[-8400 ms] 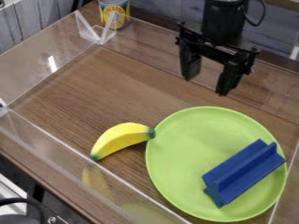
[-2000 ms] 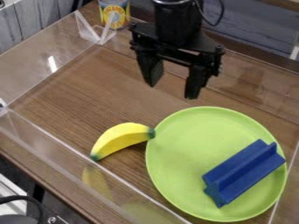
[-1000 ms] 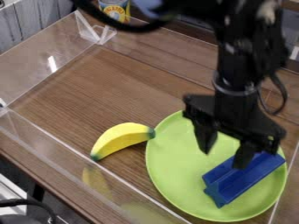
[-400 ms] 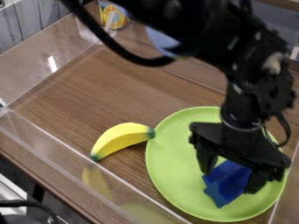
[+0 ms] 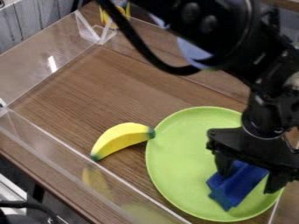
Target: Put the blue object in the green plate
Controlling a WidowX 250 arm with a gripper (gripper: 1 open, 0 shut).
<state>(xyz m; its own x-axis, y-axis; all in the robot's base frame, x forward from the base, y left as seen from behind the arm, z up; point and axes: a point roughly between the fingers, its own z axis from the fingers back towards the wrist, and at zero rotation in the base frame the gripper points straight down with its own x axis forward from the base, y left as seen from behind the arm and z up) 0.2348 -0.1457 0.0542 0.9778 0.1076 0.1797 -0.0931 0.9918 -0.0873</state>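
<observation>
Blue object point(image 5: 237, 189), blocky, on glossy round green plate point(image 5: 187, 149); black pincer point(image 5: 251, 175) wide, straddling it.

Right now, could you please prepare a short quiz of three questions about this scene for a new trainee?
1. True or false: the blue object lies on the green plate.
2. Which thing rests on the wood just left of the plate? A) yellow banana B) red cup C) spoon
3. Fill in: the gripper stands with its jaws ____ on either side of the blue object.

Key: 1 true; 2 A; 3 open.
</observation>
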